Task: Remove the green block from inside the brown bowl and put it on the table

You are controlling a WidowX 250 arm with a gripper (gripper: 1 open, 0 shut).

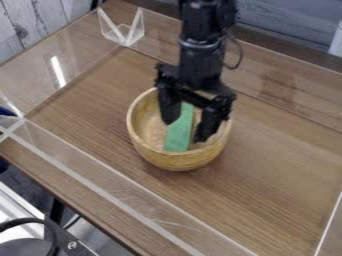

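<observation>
The brown bowl (150,150) stands near the middle of the table (267,170). Inside it lies the green block (177,140), a flat bright green bar, partly hidden behind the gripper. My gripper (189,120) hangs straight down from the black arm, its two dark fingers (166,115) lowered into the bowl on either side of the block. The jaws stand open, with the block showing between them. I cannot tell whether the fingers touch the block.
Low clear acrylic walls (80,185) edge the table on all sides. A folded clear piece (123,25) stands at the back left corner. Bare wood-grain surface lies left, right and in front of the bowl.
</observation>
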